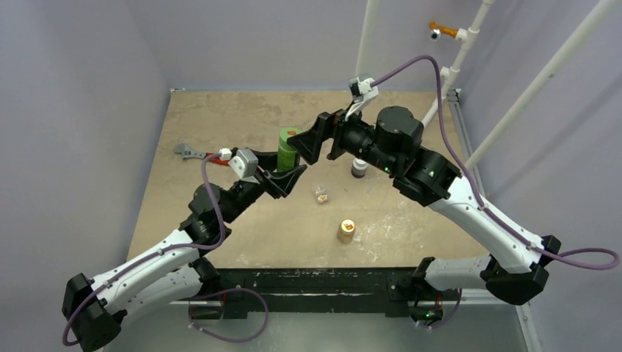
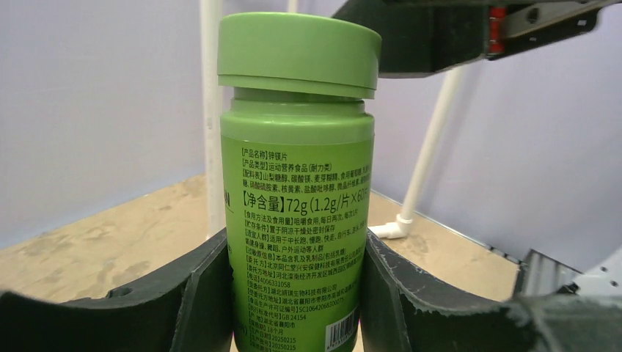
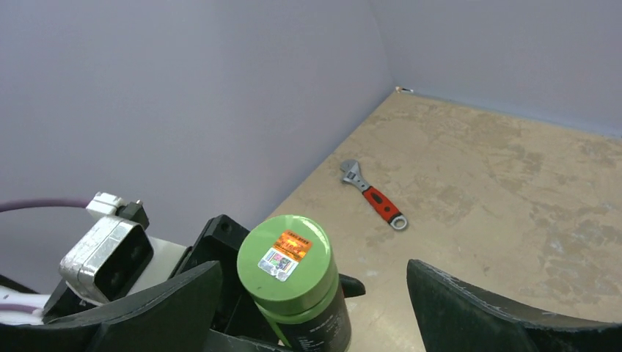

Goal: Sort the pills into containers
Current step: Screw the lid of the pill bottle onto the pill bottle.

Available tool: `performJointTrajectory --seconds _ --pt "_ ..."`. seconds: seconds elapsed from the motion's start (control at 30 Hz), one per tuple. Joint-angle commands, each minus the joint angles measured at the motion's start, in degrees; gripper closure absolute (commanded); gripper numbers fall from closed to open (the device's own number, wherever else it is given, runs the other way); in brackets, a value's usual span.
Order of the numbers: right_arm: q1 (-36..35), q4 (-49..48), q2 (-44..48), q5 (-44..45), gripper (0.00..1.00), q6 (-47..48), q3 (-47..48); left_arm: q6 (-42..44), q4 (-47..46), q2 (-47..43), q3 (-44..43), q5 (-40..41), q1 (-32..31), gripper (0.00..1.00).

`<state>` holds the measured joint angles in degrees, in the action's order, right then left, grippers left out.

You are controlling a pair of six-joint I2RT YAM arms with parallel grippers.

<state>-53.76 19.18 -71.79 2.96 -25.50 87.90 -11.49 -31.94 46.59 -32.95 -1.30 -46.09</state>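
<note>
**Clear case** [image 1: 320,193]: stood low near the middle of the surface [image 1: 220,125], just right of the left hand, touched by neither hand.

**Pills**: small and pale; some lay in the case.

**Green bottle** [image 2: 297,183]: upright behind the case, clenched at the label by the left hand [image 2: 297,293]. Lifted clear of the surface.

**Cap** [image 3: 286,253]: on the bottle, a little raised with neck showing beneath. Judged loosened, not off.

**Right hand** [image 3: 312,268]: released, jaws wide to either side of the cap, touching nothing.

**Brown bottle** [image 1: 359,169] and **tan bottle** [image 1: 346,230]: stood near the case.

**Wrench** [image 3: 372,196]: lay well apart by the wall.

**Hazards, as judged:**
- Could shed the loose cap at any tilt and send it rolling.
- Could scatter the contents past so small a case if poured from height.
- Could twist the bottle in the left grip through an off-centre regrasp.
- Could knock over either neighbouring bottle with a crossing arm.
</note>
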Motion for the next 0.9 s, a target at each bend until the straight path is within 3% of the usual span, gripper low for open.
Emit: performJointTrajectory --seconds 0.0,0.17,0.4,0.63,0.87 --pt "2.5 -7.1 2.7 -13.8 0.01 3.7 -1.5 -3.8 -4.4 -1.8 -0.3 -8.8 1.3 1.00" --pt "6.4 -13.1 5.1 -26.2 0.01 5.1 -5.1 -8.3 -5.2 -2.2 -0.9 -16.5 3.5 1.00" --pt "11.3 -23.8 5.6 -40.6 0.01 2.7 -10.2 -18.0 -13.2 -1.8 -0.1 -27.8 7.7 1.00" --pt "11.9 -31.9 3.3 -47.2 0.02 -0.9 -11.2 -21.7 -15.2 -0.8 -1.2 -32.6 8.2 1.00" --pt "11.8 -33.6 1.8 -47.6 0.06 -2.3 -11.1 -23.5 -16.9 0.4 -1.7 -33.8 8.7 1.00"
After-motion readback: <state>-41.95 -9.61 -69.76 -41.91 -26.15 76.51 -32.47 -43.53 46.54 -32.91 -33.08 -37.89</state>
